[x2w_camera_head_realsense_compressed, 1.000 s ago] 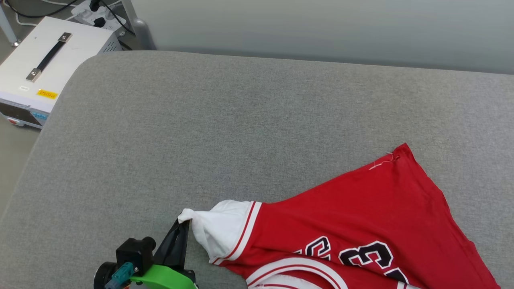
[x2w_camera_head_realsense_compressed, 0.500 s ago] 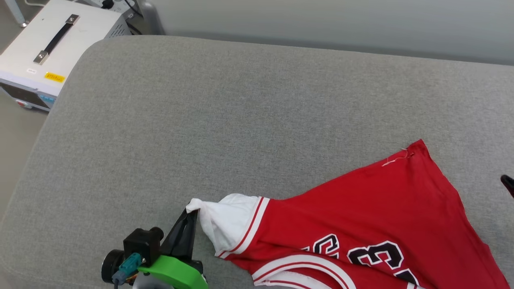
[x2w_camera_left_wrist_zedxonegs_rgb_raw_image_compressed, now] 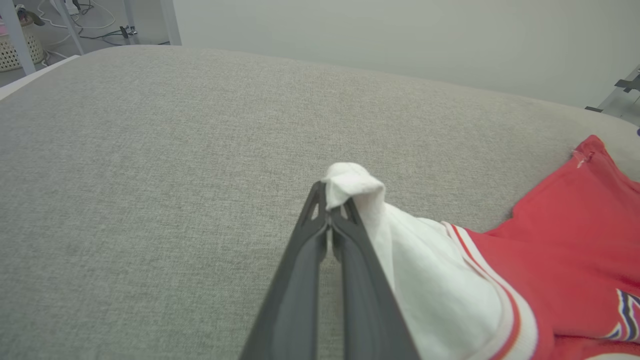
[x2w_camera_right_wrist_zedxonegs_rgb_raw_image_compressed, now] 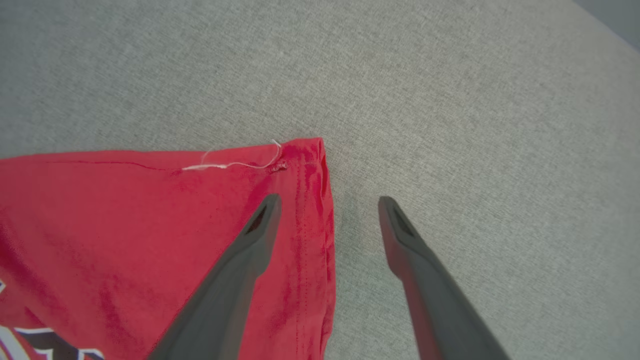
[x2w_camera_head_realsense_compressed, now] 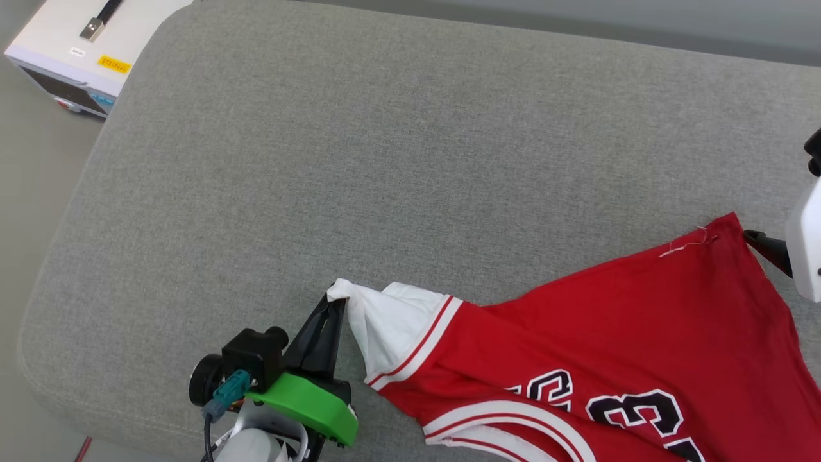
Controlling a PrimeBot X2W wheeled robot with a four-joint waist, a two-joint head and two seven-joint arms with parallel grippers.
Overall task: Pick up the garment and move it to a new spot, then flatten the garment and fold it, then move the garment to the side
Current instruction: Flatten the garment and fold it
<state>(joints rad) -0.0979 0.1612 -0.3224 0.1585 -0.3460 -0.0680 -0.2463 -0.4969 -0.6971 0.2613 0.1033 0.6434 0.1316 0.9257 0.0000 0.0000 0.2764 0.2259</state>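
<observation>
Left wrist view is telling you most of it: your left gripper (x2w_camera_left_wrist_zedxonegs_rgb_raw_image_compressed: 330, 192) is pinching tight on the bunched tip of the white sleeve (x2w_camera_left_wrist_zedxonegs_rgb_raw_image_compressed: 440, 280), fingers pressed together with cloth poking out over the tips. That's looking like your anchor corner, so you're pinning one end of the garment (x2w_camera_head_realsense_compressed: 609, 333) while the other arm is going for the far end.

Over on the right wrist view, your right gripper (x2w_camera_right_wrist_zedxonegs_rgb_raw_image_compressed: 327, 202) is hanging spread wide and gripping nothing. It's straddling the hem corner (x2w_camera_right_wrist_zedxonegs_rgb_raw_image_compressed: 300, 150) with the loose white thread: one finger is sitting over red fabric, the other over bare grey cushion (x2w_camera_head_realsense_compressed: 385, 160), and the side edge is running up between them. I can't tell if the tips are touching cloth. I'm guessing you're lining up a second pinch so both arms can stretch it flat.

The shirt itself is lying rumpled on the cushion's near right part, number side up, spanning from one gripper across to the other.
</observation>
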